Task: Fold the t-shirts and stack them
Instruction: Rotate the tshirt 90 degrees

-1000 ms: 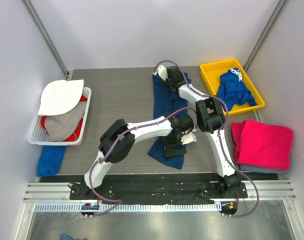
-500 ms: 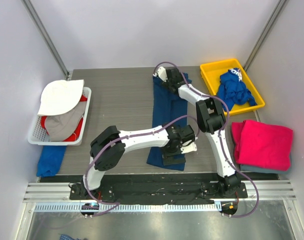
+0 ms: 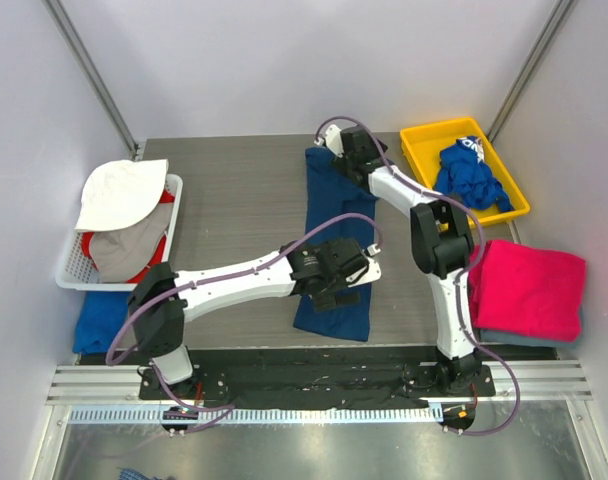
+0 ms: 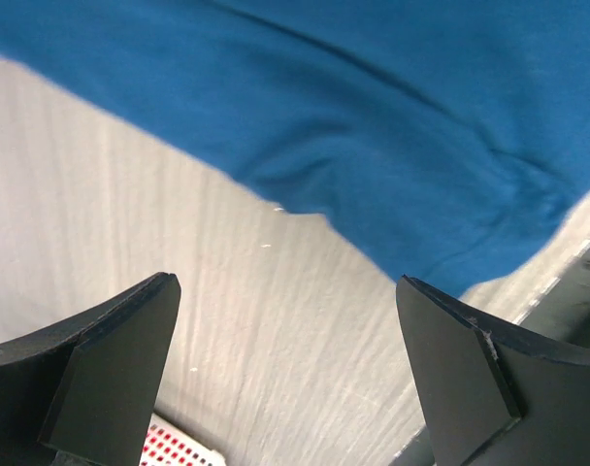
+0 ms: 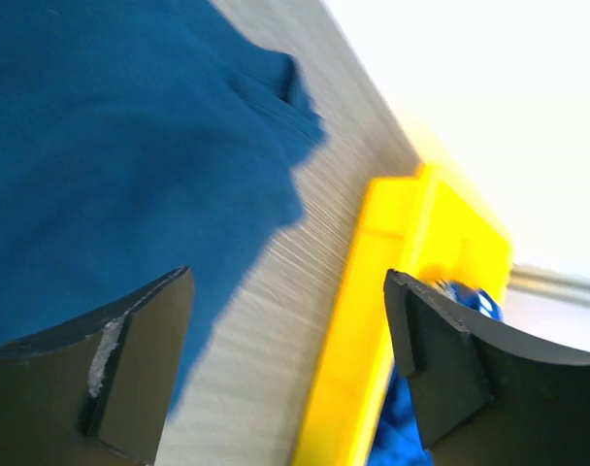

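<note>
The soft navy cotton t-shirt (image 3: 330,195) lay folded into a long strip down the middle of the grey table (image 3: 234,200). It looked light and limp, likely to sag and slide, so it would best be pinched at the corners of one short end. The left gripper (image 4: 283,291) hovered over its near end and the right gripper (image 5: 287,277) over its far end, both spread wide and empty. A yellow plastic tray (image 3: 436,125) held a crumpled royal-blue tee (image 3: 467,178). A white mesh basket (image 3: 114,282) held white, grey and red cloth. A folded magenta tee (image 3: 529,288) sat at the right.
</note>
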You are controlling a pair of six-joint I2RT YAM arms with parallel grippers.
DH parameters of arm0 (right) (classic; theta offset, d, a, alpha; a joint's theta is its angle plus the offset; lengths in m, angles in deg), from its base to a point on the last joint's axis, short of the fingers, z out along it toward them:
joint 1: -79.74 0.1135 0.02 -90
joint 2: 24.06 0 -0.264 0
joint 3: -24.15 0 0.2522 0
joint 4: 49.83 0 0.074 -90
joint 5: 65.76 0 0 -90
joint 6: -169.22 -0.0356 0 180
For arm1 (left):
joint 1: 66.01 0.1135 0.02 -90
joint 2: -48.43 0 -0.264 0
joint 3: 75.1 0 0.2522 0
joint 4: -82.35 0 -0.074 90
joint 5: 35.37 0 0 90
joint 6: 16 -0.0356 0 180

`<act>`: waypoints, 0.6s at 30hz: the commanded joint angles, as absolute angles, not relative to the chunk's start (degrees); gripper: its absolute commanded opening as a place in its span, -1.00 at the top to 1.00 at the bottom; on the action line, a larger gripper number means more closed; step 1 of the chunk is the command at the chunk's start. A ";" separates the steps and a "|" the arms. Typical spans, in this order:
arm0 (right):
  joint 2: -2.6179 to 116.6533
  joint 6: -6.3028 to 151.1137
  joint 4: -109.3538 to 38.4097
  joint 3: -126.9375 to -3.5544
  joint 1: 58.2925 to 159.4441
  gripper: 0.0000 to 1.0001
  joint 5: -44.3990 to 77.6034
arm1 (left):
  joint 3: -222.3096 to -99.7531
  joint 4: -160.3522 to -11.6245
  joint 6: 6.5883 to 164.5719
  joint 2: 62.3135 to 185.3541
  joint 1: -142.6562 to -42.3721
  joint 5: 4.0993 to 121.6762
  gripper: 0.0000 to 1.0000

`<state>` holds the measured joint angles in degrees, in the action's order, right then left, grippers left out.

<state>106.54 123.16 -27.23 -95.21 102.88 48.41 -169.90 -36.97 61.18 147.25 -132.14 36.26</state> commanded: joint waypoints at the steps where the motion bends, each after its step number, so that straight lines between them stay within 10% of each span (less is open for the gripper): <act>1: 95.04 122.29 -28.78 -88.77 103.03 -0.80 51.93 | -167.53 -42.66 59.94 142.13 -130.88 31.25 -0.99; 18: 58.66 113.85 0.31 -47.89 106.70 -0.56 36.21 | -157.42 -47.49 67.50 127.53 -116.20 45.22 -0.99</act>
<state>67.53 116.56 -8.60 -52.55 103.23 43.14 -158.40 -44.60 65.68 128.92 -116.71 39.29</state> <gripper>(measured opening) 0.785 0.996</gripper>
